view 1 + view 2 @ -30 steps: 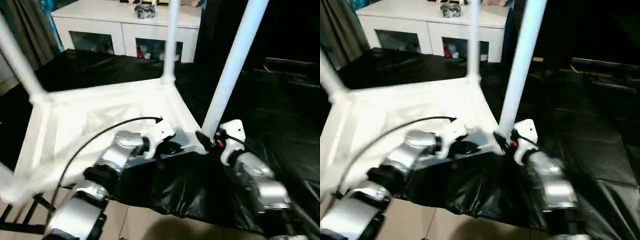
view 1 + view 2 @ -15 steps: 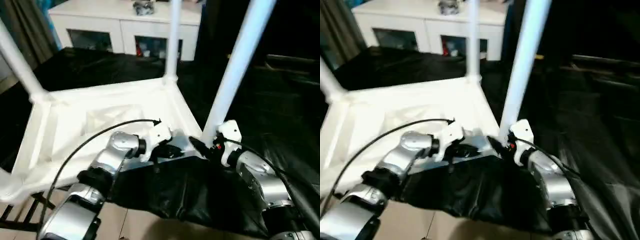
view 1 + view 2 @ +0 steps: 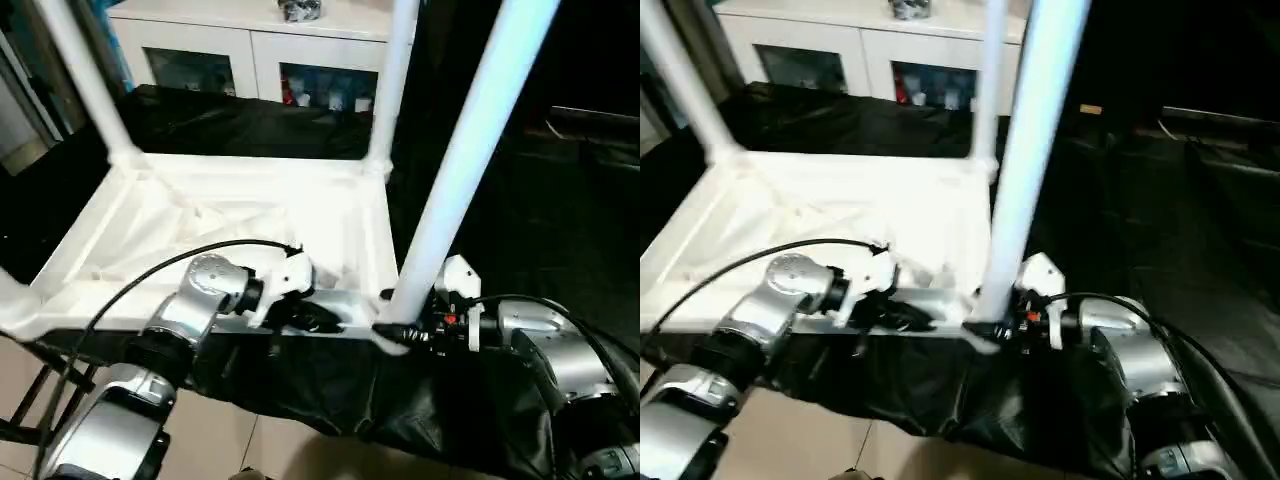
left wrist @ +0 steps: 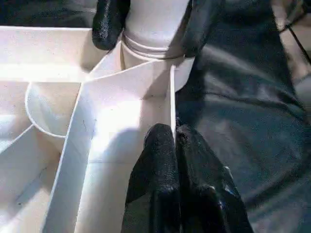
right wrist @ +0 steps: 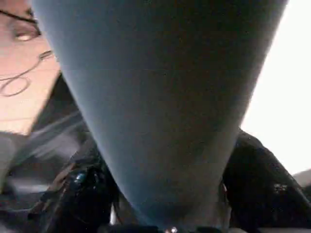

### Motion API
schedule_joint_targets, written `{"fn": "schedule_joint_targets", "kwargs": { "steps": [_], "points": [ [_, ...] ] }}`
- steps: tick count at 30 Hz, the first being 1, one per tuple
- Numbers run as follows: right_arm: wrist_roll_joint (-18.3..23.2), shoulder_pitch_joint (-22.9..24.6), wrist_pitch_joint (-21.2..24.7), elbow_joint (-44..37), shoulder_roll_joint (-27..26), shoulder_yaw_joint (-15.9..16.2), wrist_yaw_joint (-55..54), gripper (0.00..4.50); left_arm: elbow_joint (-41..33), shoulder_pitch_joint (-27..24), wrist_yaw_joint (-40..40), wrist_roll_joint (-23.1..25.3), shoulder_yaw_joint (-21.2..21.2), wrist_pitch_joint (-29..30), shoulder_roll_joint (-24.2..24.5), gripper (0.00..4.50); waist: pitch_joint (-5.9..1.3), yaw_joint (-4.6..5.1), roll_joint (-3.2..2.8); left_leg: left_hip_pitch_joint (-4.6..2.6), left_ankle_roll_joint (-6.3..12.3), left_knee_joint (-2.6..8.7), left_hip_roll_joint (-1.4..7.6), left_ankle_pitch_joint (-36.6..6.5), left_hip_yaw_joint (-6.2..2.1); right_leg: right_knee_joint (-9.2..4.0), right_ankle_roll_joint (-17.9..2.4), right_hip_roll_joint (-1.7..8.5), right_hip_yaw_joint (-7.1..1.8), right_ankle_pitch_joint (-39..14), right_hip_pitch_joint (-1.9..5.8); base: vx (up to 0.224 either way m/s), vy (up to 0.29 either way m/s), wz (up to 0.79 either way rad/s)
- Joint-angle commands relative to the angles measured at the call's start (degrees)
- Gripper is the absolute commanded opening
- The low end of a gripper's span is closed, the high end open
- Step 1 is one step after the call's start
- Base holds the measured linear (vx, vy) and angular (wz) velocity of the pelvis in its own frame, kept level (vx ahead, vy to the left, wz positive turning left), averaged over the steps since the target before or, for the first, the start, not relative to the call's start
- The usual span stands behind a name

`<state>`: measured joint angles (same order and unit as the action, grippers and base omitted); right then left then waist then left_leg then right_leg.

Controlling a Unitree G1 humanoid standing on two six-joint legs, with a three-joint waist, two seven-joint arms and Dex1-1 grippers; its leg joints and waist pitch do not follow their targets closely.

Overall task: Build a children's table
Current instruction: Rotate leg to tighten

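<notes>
The white tabletop (image 3: 250,215) lies upside down on the black-covered surface, ribbed underside up. Four white legs stand in its corner sockets: the far left leg (image 3: 85,80), the far right leg (image 3: 392,80), the near left leg and the near right leg (image 3: 470,150). My right gripper (image 3: 395,332) is at the foot of the near right leg, just above the socket, one black finger (image 4: 109,19) on each side of the tube. My left gripper (image 4: 174,141) is shut on the tabletop's thin near rim (image 4: 171,97), close beside that same socket.
A white cabinet (image 3: 250,40) with glass doors stands behind. Black sheeting (image 3: 560,230) covers the surface and hangs over its near edge. Pale floor tiles (image 3: 280,450) lie below. A black cable (image 3: 130,290) arcs over my left forearm.
The upturned tabletop has turned, so its near rim lies more level across the view. My right forearm has swung more level at the leg's foot. The left gripper keeps its pinch on the rim.
</notes>
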<state>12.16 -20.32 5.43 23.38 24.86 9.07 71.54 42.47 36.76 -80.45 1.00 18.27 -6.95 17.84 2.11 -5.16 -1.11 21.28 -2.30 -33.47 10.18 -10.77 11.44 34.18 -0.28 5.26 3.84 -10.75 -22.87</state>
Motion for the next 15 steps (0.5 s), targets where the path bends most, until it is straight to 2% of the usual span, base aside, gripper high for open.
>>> {"fn": "schedule_joint_targets", "kwargs": {
  "steps": [1,2,4,8,11,15],
  "points": [
    [0.8,-1.9,-0.4,0.7,0.4,0.3,1.5,2.63,0.4,0.4,-3.1,1.2,2.4,-0.8,0.3,0.00,-2.81,-0.20,0.60,-0.91,3.49,4.24,3.86,-14.0,-1.40,-3.90,-14.7,4.02,-2.59,-12.1,2.61,0.000,0.000,0.00],
    [0.9,-2.2,-0.5,0.8,0.3,0.7,2.3,2.44,0.6,0.5,-3.5,1.2,2.4,-0.9,0.4,0.00,-2.90,-0.19,0.59,-0.88,3.23,4.22,3.82,-13.7,-1.40,-3.77,-14.7,3.98,-2.62,-11.4,2.63,0.000,0.000,0.00],
    [0.9,-2.3,-0.4,0.8,0.2,0.8,2.6,2.44,0.6,0.5,-3.7,1.1,2.4,-1.0,0.4,0.00,-3.04,-0.17,0.66,-0.81,3.45,4.07,3.75,-12.3,-1.36,-3.47,-15.1,3.89,-2.59,-8.7,2.68,0.000,0.000,0.00],
    [1.3,-1.1,0.4,-0.4,-0.2,1.2,3.3,2.34,0.6,0.4,-4.0,0.8,2.6,-0.9,0.3,0.00,-3.20,-0.26,0.59,-0.68,5.04,3.69,3.58,-9.4,-1.22,-3.10,-16.1,3.89,-2.50,-4.2,2.80,0.000,0.000,0.00],
    [1.6,0.9,1.2,-2.1,-0.9,0.9,1.6,2.33,0.5,0.0,-2.6,0.6,2.1,-0.3,-0.4,0.00,-3.18,-0.35,0.50,-0.73,5.03,3.74,3.66,-9.8,-1.27,-3.20,-16.0,3.91,-2.47,-5.1,2.83,0.000,0.000,0.00],
    [0.5,2.9,1.5,-2.7,-3.6,-1.0,-6.9,2.32,1.4,0.0,3.0,1.6,1.5,1.0,-2.0,0.00,-2.83,-0.33,0.50,-0.93,3.56,4.13,3.75,-12.7,-1.32,-3.78,-15.0,3.92,-2.55,-9.7,2.54,0.000,0.000,0.00]
  ]
}}
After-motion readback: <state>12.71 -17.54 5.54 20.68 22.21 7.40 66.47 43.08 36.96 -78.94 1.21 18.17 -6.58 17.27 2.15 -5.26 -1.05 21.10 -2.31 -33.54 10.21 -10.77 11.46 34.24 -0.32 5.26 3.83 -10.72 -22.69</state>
